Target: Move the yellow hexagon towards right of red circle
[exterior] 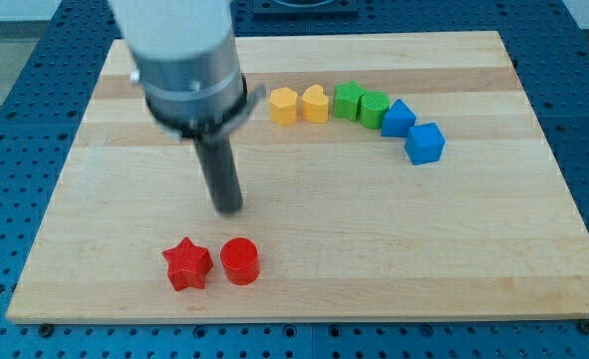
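Observation:
The yellow hexagon (283,105) sits near the view's top centre, at the left end of a curved row of blocks. The red circle (240,261) lies near the view's bottom, left of centre, with a red star (186,264) touching or nearly touching its left side. My tip (230,207) rests on the board, above the red circle and slightly left of it. It is well below and left of the yellow hexagon and touches no block.
Right of the hexagon the row runs on: a yellow heart (316,103), two green blocks (349,101) (374,108), and two blue blocks (398,118) (425,143). The wooden board (394,249) lies on a blue perforated table (5,189).

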